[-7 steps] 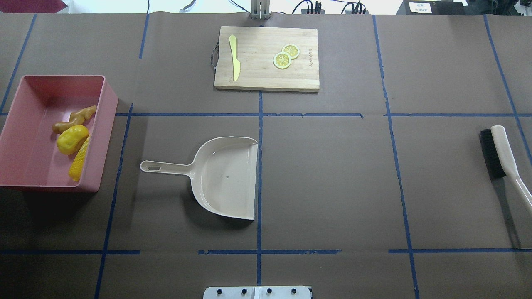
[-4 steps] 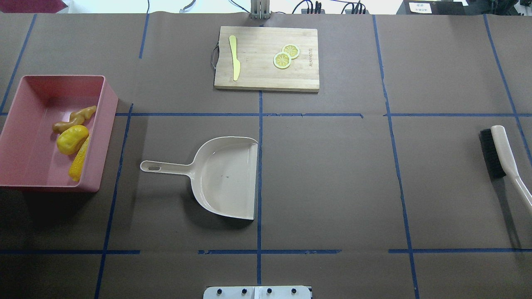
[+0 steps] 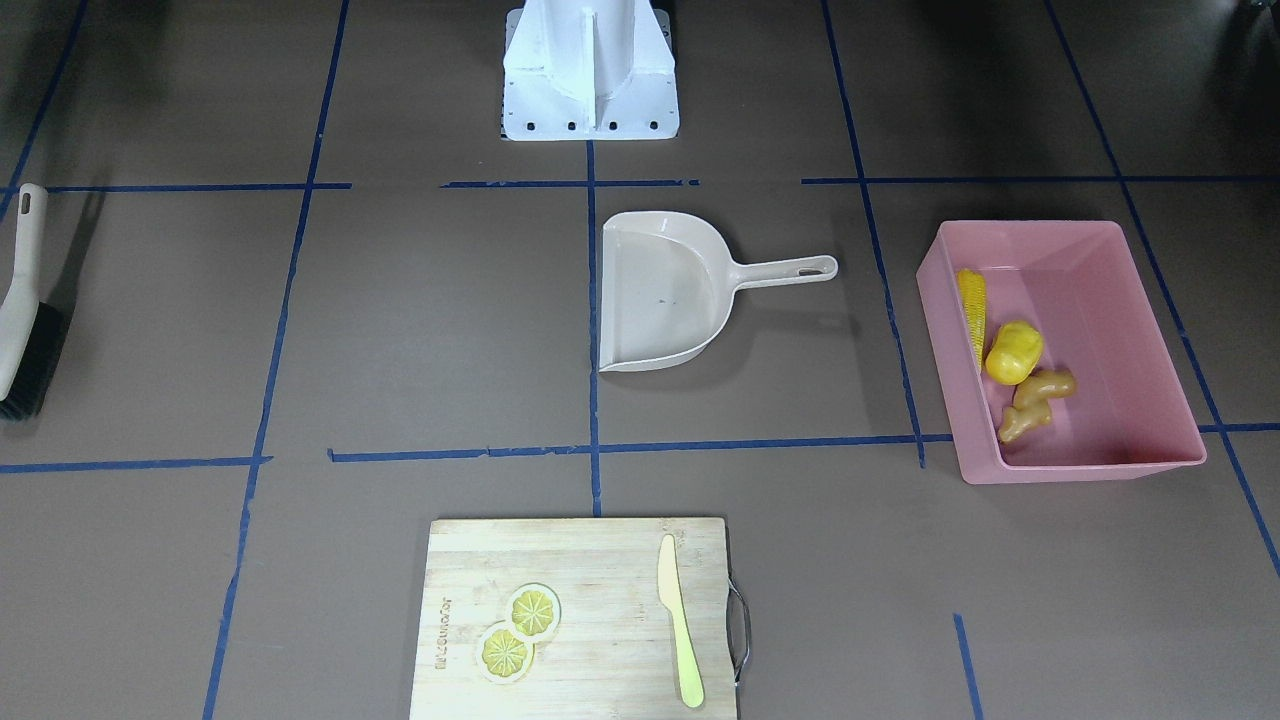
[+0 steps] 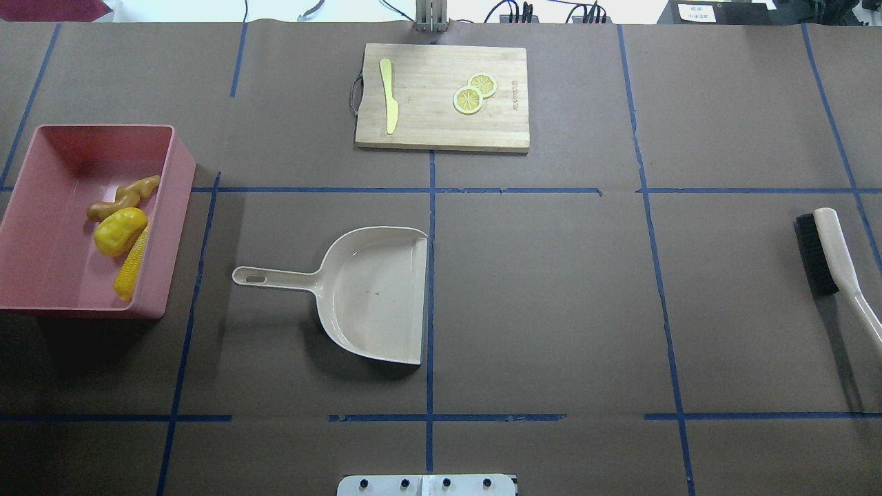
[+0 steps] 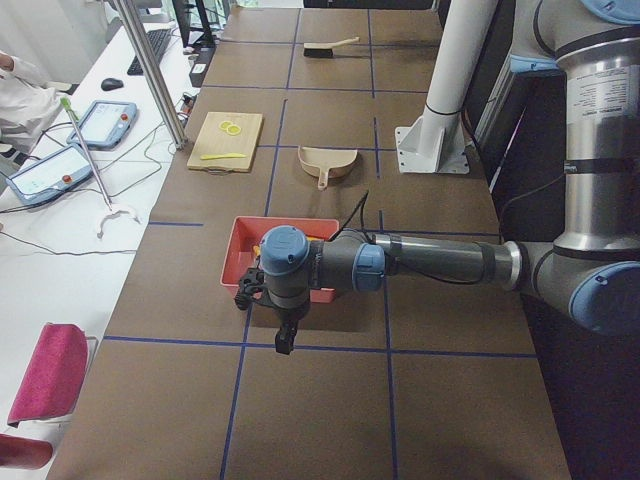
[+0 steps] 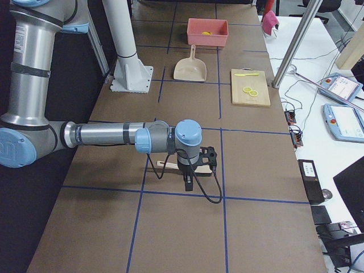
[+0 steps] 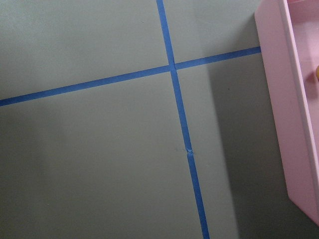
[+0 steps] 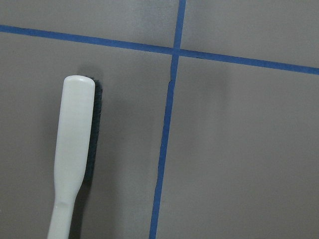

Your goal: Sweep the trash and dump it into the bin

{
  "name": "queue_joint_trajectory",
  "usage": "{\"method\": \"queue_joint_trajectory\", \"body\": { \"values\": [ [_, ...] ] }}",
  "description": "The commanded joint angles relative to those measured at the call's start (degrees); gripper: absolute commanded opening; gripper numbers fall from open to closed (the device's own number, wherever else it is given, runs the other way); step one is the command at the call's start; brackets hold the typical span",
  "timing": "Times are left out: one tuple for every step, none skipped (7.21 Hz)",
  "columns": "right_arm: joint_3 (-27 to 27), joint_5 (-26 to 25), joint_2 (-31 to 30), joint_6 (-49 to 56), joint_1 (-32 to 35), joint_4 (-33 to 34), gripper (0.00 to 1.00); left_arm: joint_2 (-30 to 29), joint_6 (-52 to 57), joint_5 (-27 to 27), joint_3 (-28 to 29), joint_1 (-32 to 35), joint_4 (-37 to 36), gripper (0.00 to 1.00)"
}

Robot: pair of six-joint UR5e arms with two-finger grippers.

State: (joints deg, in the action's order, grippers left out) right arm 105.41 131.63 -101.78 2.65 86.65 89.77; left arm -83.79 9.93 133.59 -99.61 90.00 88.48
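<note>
Front-facing view: the pink plastic bin, rectangular with sloping walls, stood on the table's matte brown paper, which was gridded with blue tape. The trash lay inside along one long wall: a ridged corn cob, a glossy rounded yellow lump and a knobbly tan ginger root, lined up and touching. A smooth beige dustpan sat mid-table before the white robot base. A bamboo cutting board carried two lemon slices and a yellow-green knife. A cream-handled brush with black bristles lay at the left edge.

Overhead view: neither arm appeared. The bin sat at the left, the dustpan at centre and the brush at the right, all well apart.

Left-end view: the left gripper hung over the table just beside the bin's near end. Whether it was open or closed could not be told, and nothing was seen in it. A white bench with handheld control pendants ran alongside.

Right-end view: the right gripper hung above the brush. How its jaws stood could not be told either.

Left wrist view: a crossing of blue tape lay beside the bin's pink outer wall.

Right wrist view: the brush's rounded cream back lay flat, dark bristles showing along one side.
</note>
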Motion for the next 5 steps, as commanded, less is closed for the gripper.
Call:
{"method": "queue_joint_trajectory", "body": {
  "values": [
    [0.1,0.0,0.1,0.1,-1.0,-0.1,1.00,-0.1,0.0,0.0,0.0,0.0,0.0,1.00],
    [0.1,0.1,0.1,0.1,-1.3,-0.1,1.00,0.0,0.0,0.0,-0.1,0.0,0.0,1.00],
    [0.4,0.1,0.1,0.1,-1.2,-0.1,1.00,0.0,0.0,0.0,-0.1,0.0,0.0,1.00],
    [0.4,0.1,0.1,0.2,-1.4,-0.6,1.00,0.0,0.0,0.0,0.0,0.0,0.0,1.00],
    [0.1,0.2,0.0,0.0,-1.6,-2.7,1.00,0.0,0.0,-0.1,0.2,0.0,0.0,1.00]
  ]
}}
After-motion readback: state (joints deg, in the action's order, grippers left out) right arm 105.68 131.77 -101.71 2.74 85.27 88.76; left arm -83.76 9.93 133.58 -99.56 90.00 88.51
